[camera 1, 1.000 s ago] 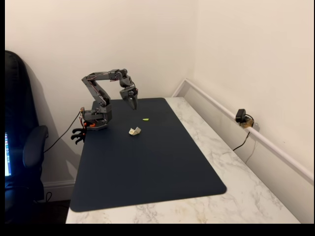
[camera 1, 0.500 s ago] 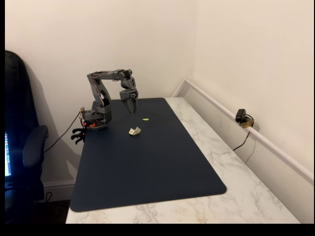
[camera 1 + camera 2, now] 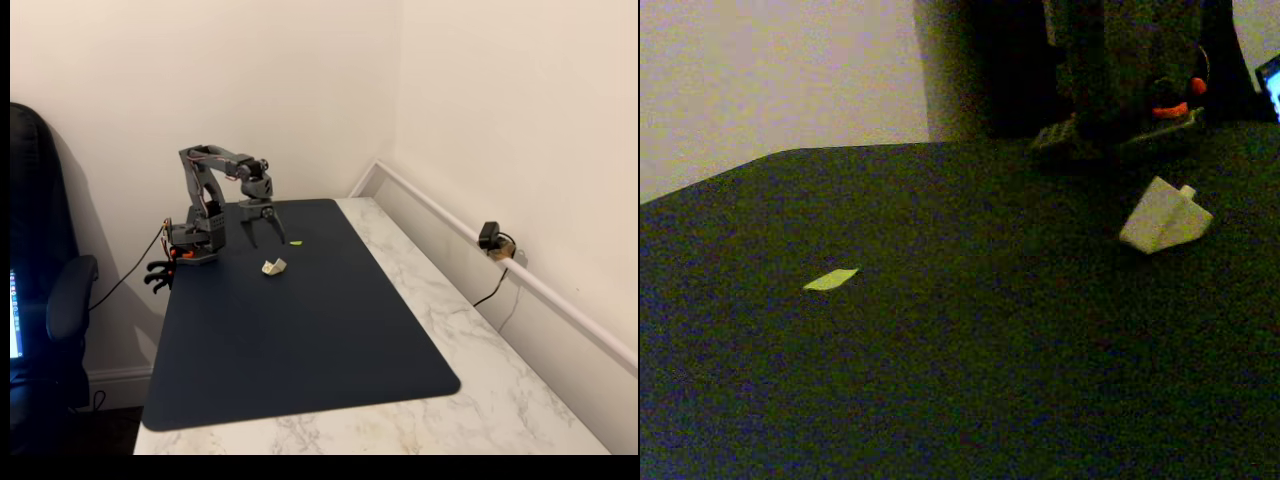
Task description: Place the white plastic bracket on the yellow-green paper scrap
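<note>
1. One dark mat (image 3: 300,330) covers most of my marble bench (image 3: 480,400), and everything I need sits toward its far end.
2. My arm (image 3: 205,205) has folded down over the last second, so the tool (image 3: 262,240) now hangs low, just above the mat, fingers spread apart and holding nothing.
3. From the tool, the white plastic bracket (image 3: 274,266) lies at about 5 o'clock, close by and untouched; I read this as the approach to the pick.
4. From the bracket, the yellow-green paper scrap (image 3: 296,242) sits at roughly 1 o'clock, clearly apart.
</note>
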Tool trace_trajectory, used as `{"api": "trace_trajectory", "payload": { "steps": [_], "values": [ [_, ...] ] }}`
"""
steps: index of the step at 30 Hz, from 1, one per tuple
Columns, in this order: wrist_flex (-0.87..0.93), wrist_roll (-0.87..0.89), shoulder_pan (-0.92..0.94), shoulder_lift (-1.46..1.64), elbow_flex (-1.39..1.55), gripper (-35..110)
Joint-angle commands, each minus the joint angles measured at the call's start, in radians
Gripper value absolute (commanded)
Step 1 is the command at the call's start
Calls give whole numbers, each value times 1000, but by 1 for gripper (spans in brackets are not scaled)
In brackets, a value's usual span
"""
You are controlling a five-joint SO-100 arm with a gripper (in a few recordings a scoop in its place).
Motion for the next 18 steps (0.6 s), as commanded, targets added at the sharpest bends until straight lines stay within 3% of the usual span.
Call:
{"api": "trace_trajectory", "payload": {
  "steps": [1,18],
  "values": [
    [-43,32,-21,52,38,38],
    [-219,-66,15,-44,166,42]
  ]
}}
